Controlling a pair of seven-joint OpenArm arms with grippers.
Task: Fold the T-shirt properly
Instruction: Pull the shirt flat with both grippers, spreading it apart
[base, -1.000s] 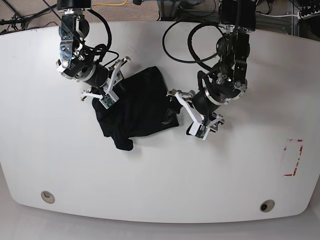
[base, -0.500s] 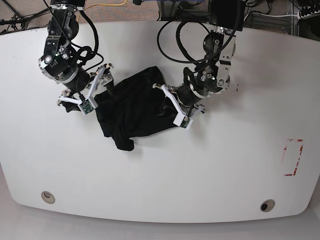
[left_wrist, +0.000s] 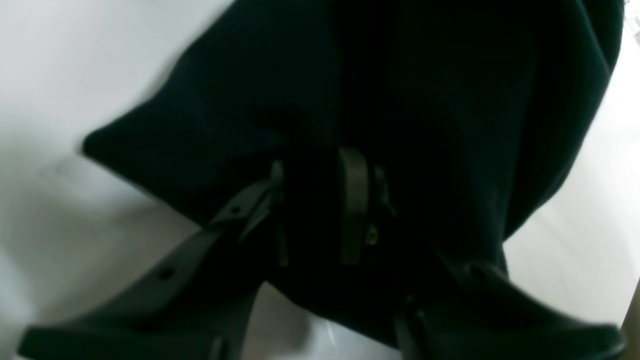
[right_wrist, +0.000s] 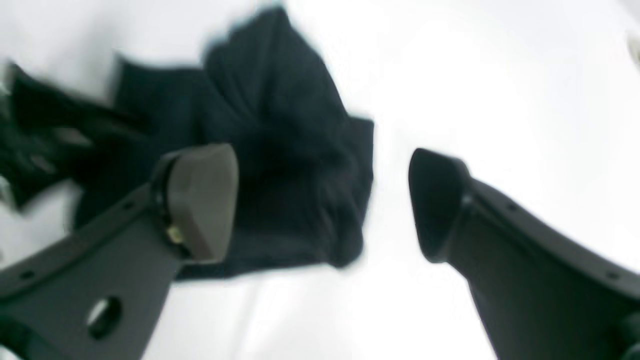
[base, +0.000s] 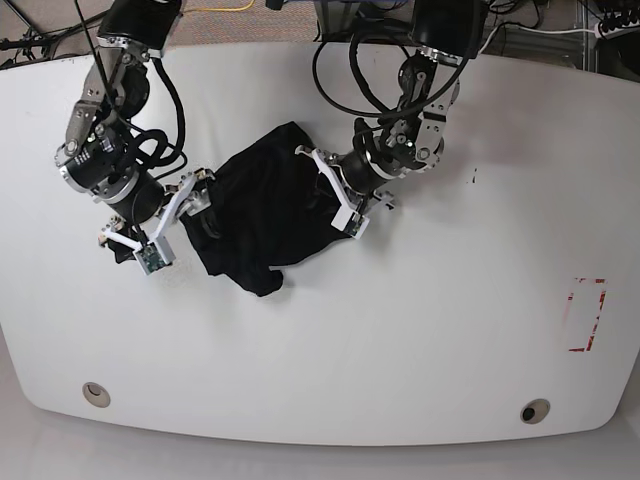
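Note:
The black T-shirt (base: 255, 205) lies crumpled on the white table (base: 420, 330), left of centre. My left gripper (base: 332, 192) is at the shirt's right edge. In the left wrist view this gripper (left_wrist: 315, 210) is shut, with black cloth of the T-shirt (left_wrist: 425, 100) pinched between its fingers. My right gripper (base: 163, 225) hovers just off the shirt's left edge. The right wrist view shows it (right_wrist: 320, 210) open and empty, with the T-shirt (right_wrist: 280, 150) beyond its fingers.
A red-outlined rectangle (base: 587, 315) is marked near the table's right edge. Two round holes (base: 96, 393) (base: 534, 411) sit near the front edge. Black cables (base: 345, 75) loop over the table's back part behind the arms.
My left gripper closed on the shirt's right edge and pushed it up and to the left, bunching the cloth. My right gripper opened, let go of the left edge and drew back down-left.

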